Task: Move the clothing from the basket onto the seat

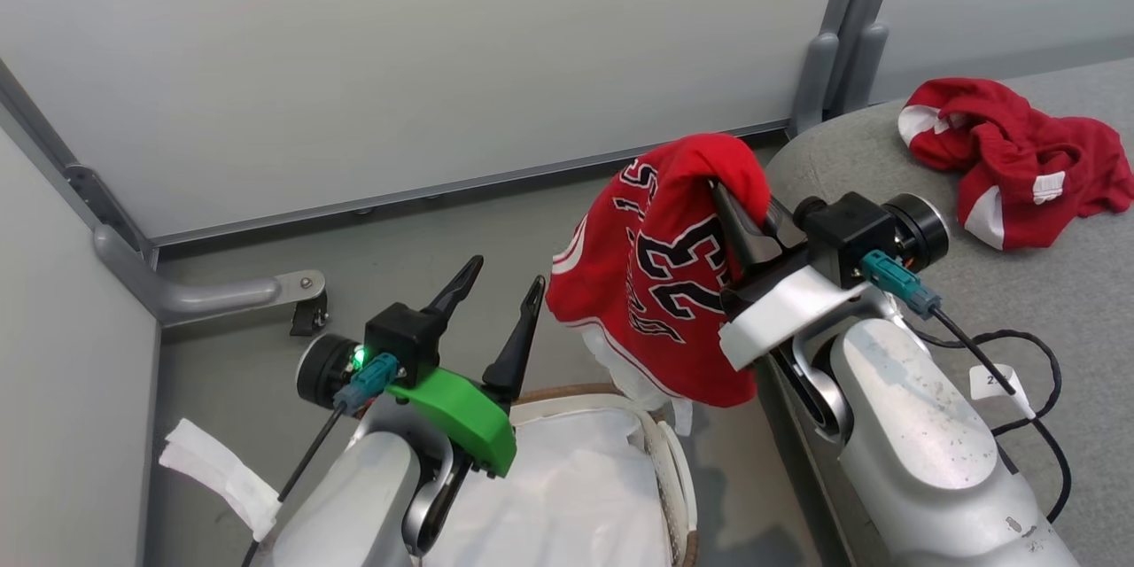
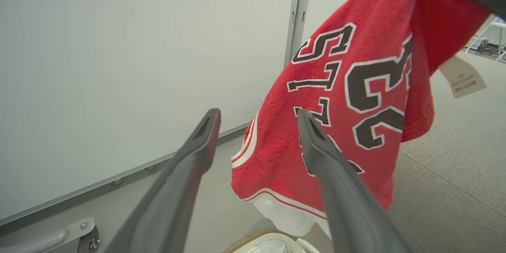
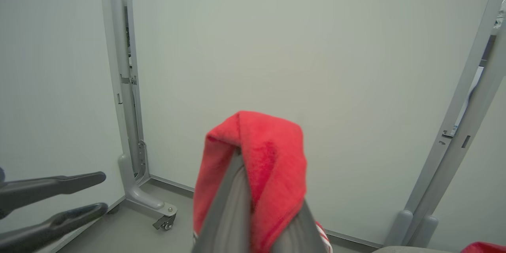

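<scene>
Where the white-lined basket [image 1: 678, 469] sits nearest, its brown woven rim is overlapped by the left gripper [image 1: 508, 272], fingers spread on nothing. Alongside, the fleecy jersey [image 1: 656, 266] is clamped in the right gripper [image 1: 722, 195], hem near that rim. Open floor [image 1: 248, 354] is left beyond. Farther right, a crumpled red garment [image 1: 1019, 159] lies on the woven grey seat [image 1: 1045, 310]. A white tag [image 2: 461, 76] is shown by the left wrist view.

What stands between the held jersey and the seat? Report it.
Nothing visible. The jersey hangs from the right gripper, jaws shut on it, just left of the seat edge. Bare seat surface lies open beside it; the other red garment sits farther back on the seat.
</scene>
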Motion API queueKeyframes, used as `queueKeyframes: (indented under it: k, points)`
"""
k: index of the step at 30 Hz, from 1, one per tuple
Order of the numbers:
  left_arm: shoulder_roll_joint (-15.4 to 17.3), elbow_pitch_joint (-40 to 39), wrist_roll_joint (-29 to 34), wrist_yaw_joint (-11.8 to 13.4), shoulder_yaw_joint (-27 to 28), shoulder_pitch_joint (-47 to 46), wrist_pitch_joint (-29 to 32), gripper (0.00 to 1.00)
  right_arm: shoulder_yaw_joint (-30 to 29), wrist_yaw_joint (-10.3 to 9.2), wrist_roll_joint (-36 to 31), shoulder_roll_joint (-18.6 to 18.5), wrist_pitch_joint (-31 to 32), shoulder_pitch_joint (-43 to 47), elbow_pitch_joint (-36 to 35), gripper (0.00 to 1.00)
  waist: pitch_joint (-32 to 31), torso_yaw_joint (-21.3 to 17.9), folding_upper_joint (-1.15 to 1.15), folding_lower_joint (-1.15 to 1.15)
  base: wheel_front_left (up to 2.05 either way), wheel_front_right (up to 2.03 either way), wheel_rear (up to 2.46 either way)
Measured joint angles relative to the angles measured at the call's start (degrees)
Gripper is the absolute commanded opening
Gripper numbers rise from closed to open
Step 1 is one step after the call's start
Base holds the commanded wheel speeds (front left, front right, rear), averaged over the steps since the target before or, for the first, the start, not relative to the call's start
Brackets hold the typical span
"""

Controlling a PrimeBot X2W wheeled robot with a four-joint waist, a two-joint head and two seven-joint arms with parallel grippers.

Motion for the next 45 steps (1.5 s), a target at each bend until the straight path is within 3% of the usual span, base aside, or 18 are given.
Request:
queueKeyframes:
  k: [13,32,39,45]
  points:
    - [-1.9,0.3,0.7,0.0,0.5,3.9,0.0,1.0,-2.0,0.01,-1.8,0.0,0.0,-0.4,-0.4,0.0,0.7,-4.8,0.0,0.0,0.0,0.0,0.0]
    - [-2.9,0.0,1.4,0.0,-2.1,2.8,0.0,1.0,-9.7,0.01,-3.9,-2.9,0.0,-0.4,-1.2,0.0,5.0,-19.6,0.0,0.0,0.0,0.0,0.0]
    - [-2.6,-0.8,1.7,0.0,-4.0,1.1,0.0,1.0,-12.2,0.01,-4.0,-4.2,0.0,-4.0,-0.6,0.0,8.4,-20.2,0.0,0.0,0.0,0.0,0.0]
    - [-1.3,-1.7,1.9,0.0,-4.6,-1.4,0.0,1.0,-12.6,0.01,-4.2,-7.2,0.0,-15.1,1.1,0.0,12.8,-18.8,0.0,0.0,0.0,0.0,0.0]
